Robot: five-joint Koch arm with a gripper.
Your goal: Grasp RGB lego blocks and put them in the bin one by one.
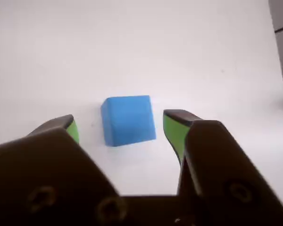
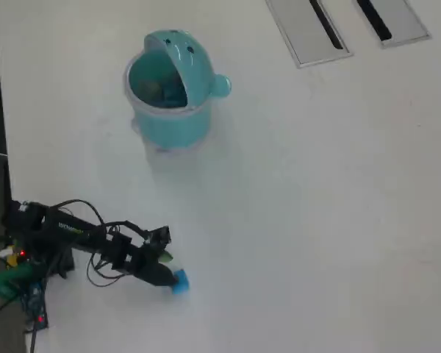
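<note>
A blue cube [image 1: 129, 120] lies on the white table between my two green-padded fingers, with a gap on each side. My gripper [image 1: 119, 126] is open around it. In the overhead view the blue cube [image 2: 180, 282] sits at the tip of my gripper [image 2: 170, 276] near the table's front left. The teal whale bin [image 2: 169, 92] stands at the back left with its lid open; something dark lies inside, too unclear to name. The red and yellow-green cubes are not visible on the table.
Two grey slotted panels [image 2: 309, 29] are set in the table at the back right. The arm's base and cables [image 2: 29, 257] sit at the left edge. The white table [image 2: 316, 206] stretches to the right.
</note>
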